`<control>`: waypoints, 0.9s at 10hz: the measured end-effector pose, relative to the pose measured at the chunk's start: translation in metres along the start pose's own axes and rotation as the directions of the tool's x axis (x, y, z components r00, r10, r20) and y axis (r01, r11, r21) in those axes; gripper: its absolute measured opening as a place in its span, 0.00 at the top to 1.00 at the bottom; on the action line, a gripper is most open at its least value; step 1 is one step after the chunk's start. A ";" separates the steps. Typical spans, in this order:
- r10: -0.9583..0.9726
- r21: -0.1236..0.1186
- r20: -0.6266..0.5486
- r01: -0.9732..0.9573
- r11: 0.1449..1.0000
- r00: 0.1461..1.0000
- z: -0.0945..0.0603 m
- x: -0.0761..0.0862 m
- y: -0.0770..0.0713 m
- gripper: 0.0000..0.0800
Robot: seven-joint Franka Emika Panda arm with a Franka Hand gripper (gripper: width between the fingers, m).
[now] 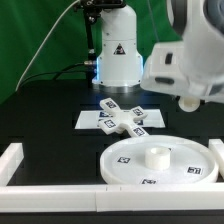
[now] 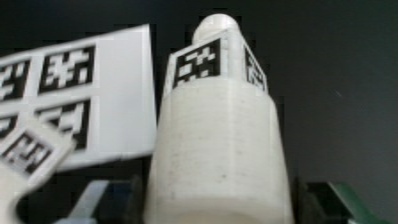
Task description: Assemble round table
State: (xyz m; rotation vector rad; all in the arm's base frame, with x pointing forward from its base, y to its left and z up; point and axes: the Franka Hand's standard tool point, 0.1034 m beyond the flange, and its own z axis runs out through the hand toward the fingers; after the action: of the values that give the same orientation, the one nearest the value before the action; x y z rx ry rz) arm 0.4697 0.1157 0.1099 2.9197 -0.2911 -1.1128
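The gripper (image 2: pixel 217 198) straddled the short thick cylinder (image 2: pixel 217 120); its jaws clamped it.

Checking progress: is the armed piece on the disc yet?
Not on. The armed piece lies on the marker board, apart from the disc.
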 end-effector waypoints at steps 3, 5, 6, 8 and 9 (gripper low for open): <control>-0.010 0.028 -0.221 0.017 0.999 0.975 -0.006 0.003 -0.005 0.50; -0.028 0.042 -0.330 0.045 0.998 0.943 -0.013 0.005 -0.007 0.50; -0.060 0.054 -0.404 0.089 0.995 0.913 -0.040 0.014 0.001 0.50; -0.075 0.069 -0.573 0.138 0.988 0.816 -0.086 0.023 0.012 0.50; -0.086 0.068 -0.616 0.161 0.985 0.783 -0.102 0.014 0.018 0.50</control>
State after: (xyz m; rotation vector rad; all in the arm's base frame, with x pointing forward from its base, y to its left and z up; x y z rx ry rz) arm 0.5444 0.0895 0.1777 3.2283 -0.1511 -0.0929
